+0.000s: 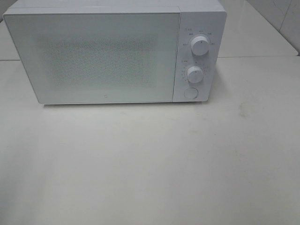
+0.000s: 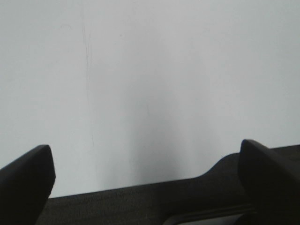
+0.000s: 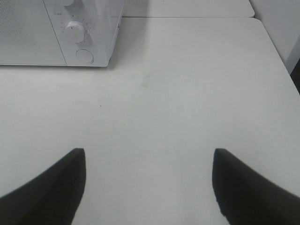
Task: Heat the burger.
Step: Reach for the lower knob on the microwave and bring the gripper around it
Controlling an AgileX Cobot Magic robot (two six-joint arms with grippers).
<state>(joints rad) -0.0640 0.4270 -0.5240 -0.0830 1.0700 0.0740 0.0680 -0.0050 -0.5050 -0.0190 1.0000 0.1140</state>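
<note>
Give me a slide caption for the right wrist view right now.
Open right end effector above the white table, closed microwave with dial and round button ahead; no burger visible.

Your left end effector (image 2: 145,154) shows two broad matte black fingers (image 2: 26,183) with blunt rounded tips, and your right end effector (image 3: 148,157) two dark, plain fingers (image 3: 243,192) tapering to narrow tips.

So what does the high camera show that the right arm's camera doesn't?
Only the high view shows the whole microwave, with its full closed door. Only the right wrist view shows the right hand, open with nothing between its dark fingers. Both show the lower knob, the round button and the white table. The burger appears in neither.
</note>
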